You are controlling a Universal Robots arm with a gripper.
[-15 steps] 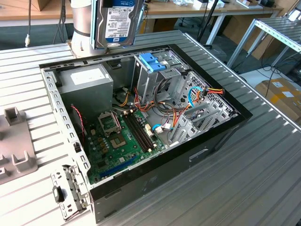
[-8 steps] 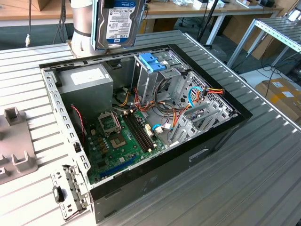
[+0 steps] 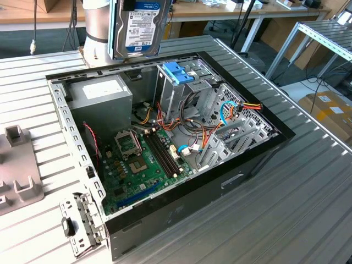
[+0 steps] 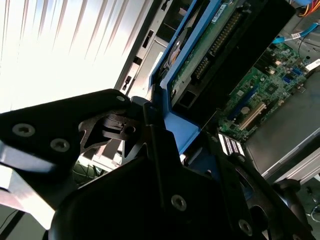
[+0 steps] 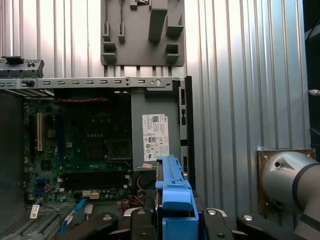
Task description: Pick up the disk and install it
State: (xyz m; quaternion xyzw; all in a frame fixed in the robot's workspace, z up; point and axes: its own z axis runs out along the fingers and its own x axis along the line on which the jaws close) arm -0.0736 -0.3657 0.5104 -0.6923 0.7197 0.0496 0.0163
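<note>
The disk (image 3: 140, 27) hangs upright in the air above the far rim of the open computer case (image 3: 258, 159), its labelled silver face toward the exterior camera and its blue carrier frame along the sides. In both wrist views my gripper (image 4: 165, 125) (image 5: 175, 220) is shut on the blue carrier, and the disk (image 5: 172, 192) shows edge-on, with its green circuit board (image 4: 210, 45) over the case interior. The metal drive cage (image 3: 187, 93) with a blue plastic bracket (image 3: 179, 71) on top stands inside the case, toward the exterior view's right of the disk.
Inside the case lie a grey power supply (image 3: 102, 96), the green motherboard (image 3: 143, 159) and bundles of coloured cables (image 3: 231, 110). A grey fixture (image 3: 19, 165) sits on the ribbed metal table at the exterior view's left. The arm's base (image 3: 99, 27) stands behind the case.
</note>
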